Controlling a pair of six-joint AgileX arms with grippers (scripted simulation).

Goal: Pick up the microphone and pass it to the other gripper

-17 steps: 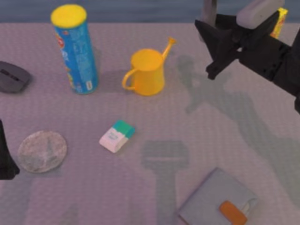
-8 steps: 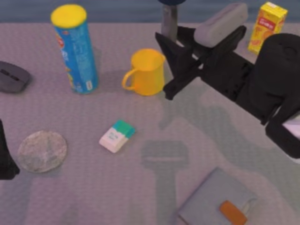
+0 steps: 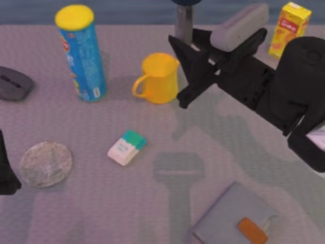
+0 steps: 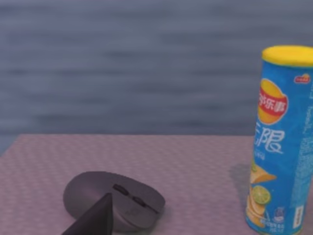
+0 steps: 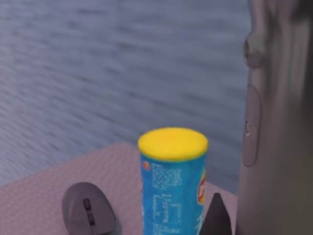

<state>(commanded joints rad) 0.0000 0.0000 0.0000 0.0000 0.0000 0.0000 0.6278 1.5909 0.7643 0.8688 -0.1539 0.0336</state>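
The microphone (image 3: 184,23) hangs upright above the table's far middle, its grey handle showing and its dark navy head cut by the top edge. My right gripper (image 3: 176,71) is shut on the handle, just right of the yellow cup. In the right wrist view the grey handle (image 5: 274,122) fills the side of the picture beside one black fingertip (image 5: 217,215). The other gripper, my left one (image 3: 6,170), is parked at the table's left edge, far from the microphone. One of its fingertips (image 4: 95,218) shows in the left wrist view, standing wide of the middle.
A tall blue can (image 3: 81,53) and a yellow cup (image 3: 160,76) stand at the back. A grey mouse (image 3: 12,83) lies far left, a yellow juice box (image 3: 288,28) back right. A white-teal box (image 3: 127,147), grey disc (image 3: 45,163) and grey pouch (image 3: 236,218) lie nearer.
Over the first half second my right arm swung left with the microphone, from the back right to beside the yellow cup. It has held still since. The left arm has not moved.
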